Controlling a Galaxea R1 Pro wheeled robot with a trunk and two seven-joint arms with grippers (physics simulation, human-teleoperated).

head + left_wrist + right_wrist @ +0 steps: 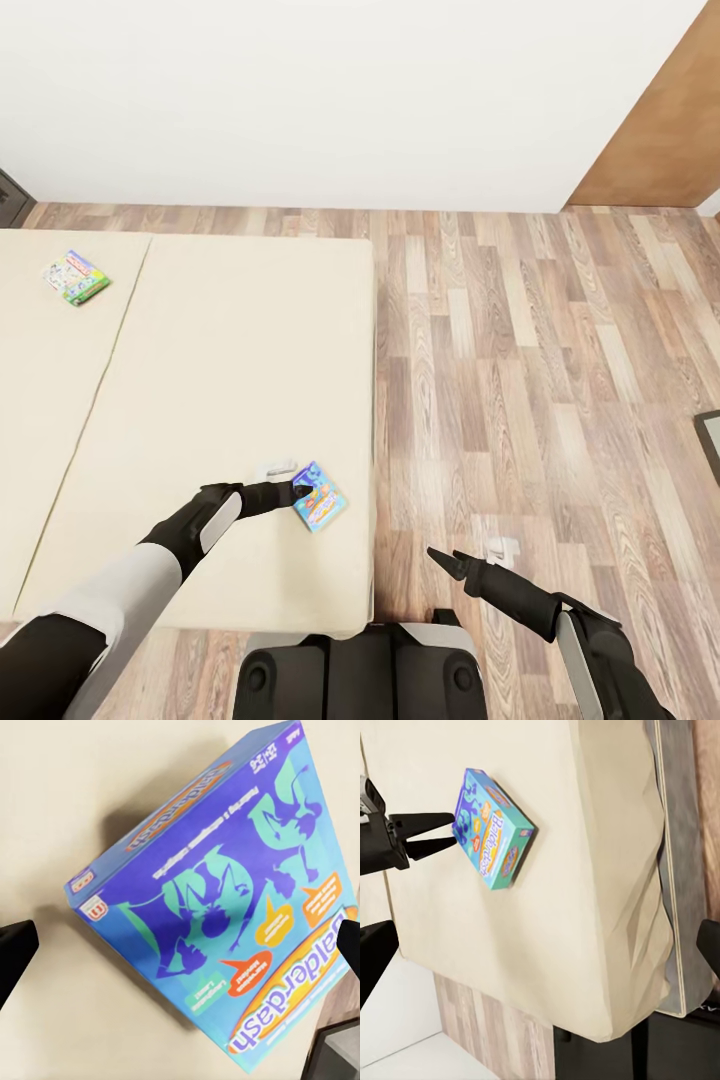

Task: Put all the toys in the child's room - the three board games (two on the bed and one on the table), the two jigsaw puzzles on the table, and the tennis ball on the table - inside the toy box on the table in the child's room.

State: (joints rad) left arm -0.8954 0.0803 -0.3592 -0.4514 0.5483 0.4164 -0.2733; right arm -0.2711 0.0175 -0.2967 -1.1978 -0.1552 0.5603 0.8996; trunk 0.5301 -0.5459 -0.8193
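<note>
Two board games lie on the bed's (210,380) beige mattress. The mostly blue one (320,498) is near the mattress's right edge, and the green-bordered one (76,277) is far off at the left. My left gripper (298,491) is open, its tips at the blue box's near-left edge. In the left wrist view the blue box (217,900) sits between the two dark fingertips (15,949). The right wrist view shows the same box (493,827) with the left gripper (448,830) at its side. My right gripper (447,559) hangs open over the floor with nothing in it.
Wood-plank floor (540,380) stretches right of the bed up to a white wall. A brown panel (660,120) stands at the far right. A dark flat object (710,440) shows at the right edge. My own base (360,670) is against the bed's front edge.
</note>
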